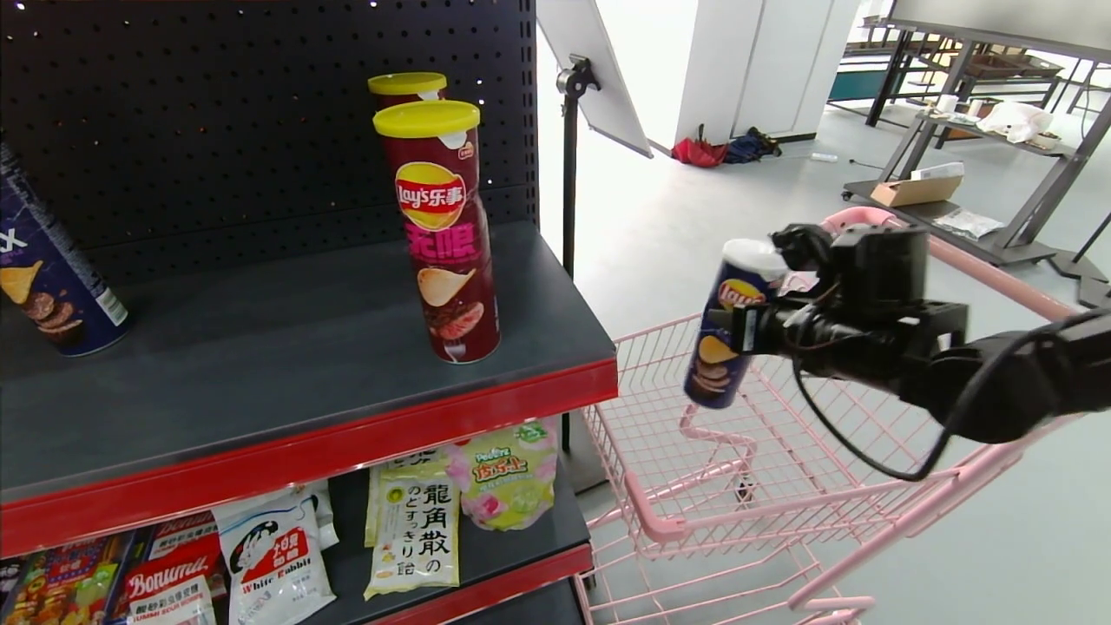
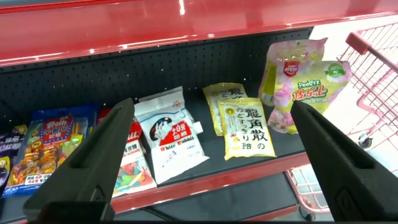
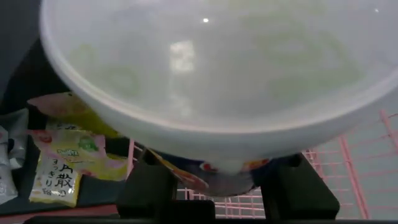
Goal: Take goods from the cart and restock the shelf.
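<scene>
Your right tool point(image 1: 753, 330) is clamped on a blue chip canister point(image 1: 717, 351), gripping it around the body from the side, with the can nearly upright and leaning a little. It hangs above the pink cart point(image 1: 781, 512), clear of the basket and well apart from the shelf. In the right wrist view, the can's white lid point(image 3: 205, 81) sits close against the camera. Your left tool point(image 2: 211, 162) is open and holds nothing, hanging in front of the lower shelf point(image 2: 205, 186). By my reading you are in the carry step: the can is out of the cart and not yet placed. The next move calls for swinging it across to the upper shelf deck point(image 1: 260, 365), keeping its base above the red front edge point(image 1: 347, 434), then setting it down upright on bare deck. The safest spot looks like the open stretch between the maroon chip canister point(image 1: 447, 234) with its yellow lid and the dark blue canister point(image 1: 48, 278) at the far left. Mind the maroon one: it is tall, stands near the edge and would tip at a nudge, and a second yellow-lidded can point(image 1: 408, 85) stands right behind it. A black pegboard point(image 1: 217, 104) backs the shelf. Below lie snack bags: a white candy bag point(image 1: 273, 555), a yellow lozenge bag point(image 1: 417, 529) and a green-and-pink bag point(image 1: 508, 473). Beyond is grey floor point(image 1: 694, 208), a stand with a white board point(image 1: 568, 174), and metal racks point(image 1: 981, 234) carrying a cardboard box point(image 1: 916, 189).
</scene>
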### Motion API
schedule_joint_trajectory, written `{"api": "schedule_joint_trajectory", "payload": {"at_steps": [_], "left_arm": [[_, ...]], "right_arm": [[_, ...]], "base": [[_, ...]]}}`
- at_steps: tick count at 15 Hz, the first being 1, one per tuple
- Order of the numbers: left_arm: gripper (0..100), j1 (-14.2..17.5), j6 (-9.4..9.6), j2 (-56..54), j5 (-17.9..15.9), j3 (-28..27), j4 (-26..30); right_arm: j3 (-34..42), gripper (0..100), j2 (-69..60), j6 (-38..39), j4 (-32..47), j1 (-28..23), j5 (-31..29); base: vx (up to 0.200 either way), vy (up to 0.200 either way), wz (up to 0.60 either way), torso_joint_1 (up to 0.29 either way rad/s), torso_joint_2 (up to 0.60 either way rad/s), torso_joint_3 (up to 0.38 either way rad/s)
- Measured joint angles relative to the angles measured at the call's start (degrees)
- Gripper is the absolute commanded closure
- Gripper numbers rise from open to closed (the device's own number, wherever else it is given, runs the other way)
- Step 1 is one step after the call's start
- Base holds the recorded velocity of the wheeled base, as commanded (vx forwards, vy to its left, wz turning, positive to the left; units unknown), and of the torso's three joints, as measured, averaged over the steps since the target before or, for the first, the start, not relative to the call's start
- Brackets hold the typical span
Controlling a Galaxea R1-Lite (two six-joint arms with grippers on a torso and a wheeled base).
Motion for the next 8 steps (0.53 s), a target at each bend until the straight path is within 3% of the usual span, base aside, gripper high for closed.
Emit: {"api": "schedule_joint_trajectory", "payload": {"at_steps": [8], "left_arm": [[0, 0.0, -0.01, 0.0, 0.0, 0.0, 0.0]], "right_arm": [[10.9, 100, -49.4, -6.2, 38.0, -1.5, -9.1]], "base": [[0.000, 0.000, 0.00, 0.000, 0.00, 0.000]]}}
